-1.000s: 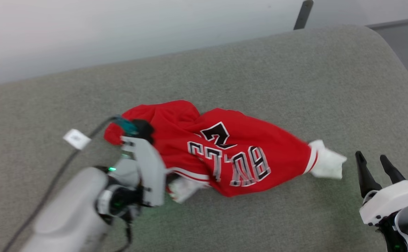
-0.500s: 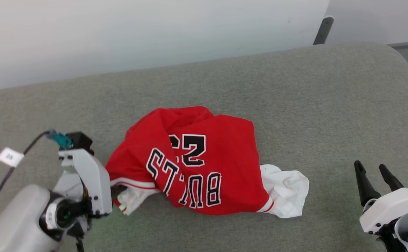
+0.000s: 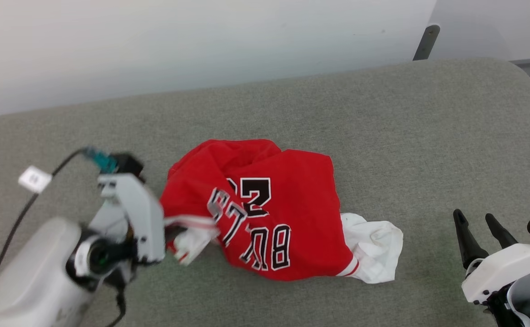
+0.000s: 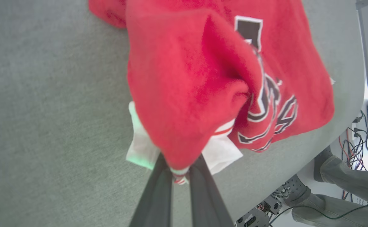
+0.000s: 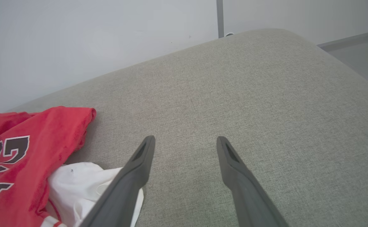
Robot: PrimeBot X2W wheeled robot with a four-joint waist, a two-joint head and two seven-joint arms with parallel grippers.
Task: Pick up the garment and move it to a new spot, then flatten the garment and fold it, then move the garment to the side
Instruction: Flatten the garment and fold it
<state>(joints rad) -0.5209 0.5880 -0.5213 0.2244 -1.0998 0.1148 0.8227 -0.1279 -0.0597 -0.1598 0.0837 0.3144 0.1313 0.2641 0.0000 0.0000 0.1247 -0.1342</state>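
The garment, a red jersey T-shirt with black white-outlined "BULLS 23" lettering, lies crumpled on the grey upholstered surface. One white sleeve spreads out at its right. My left gripper is shut on the jersey's left sleeve edge; in the left wrist view the dark fingers pinch the striped cuff of the garment, which bunches up above them. My right gripper stands open at the lower right, well apart from the cloth. In the right wrist view its fingers frame bare fabric, the garment at the left.
A pale wall runs behind the surface, with a dark post at the back right. A cable with a white tag trails from my left arm. Beyond the surface's edge the left wrist view shows a person's legs and floor cables.
The camera shifted over the second. My left gripper dragged the jersey by its sleeve, bunching it from a stretched shape into a heap, and has now lifted the sleeve edge slightly. The right gripper stayed put.
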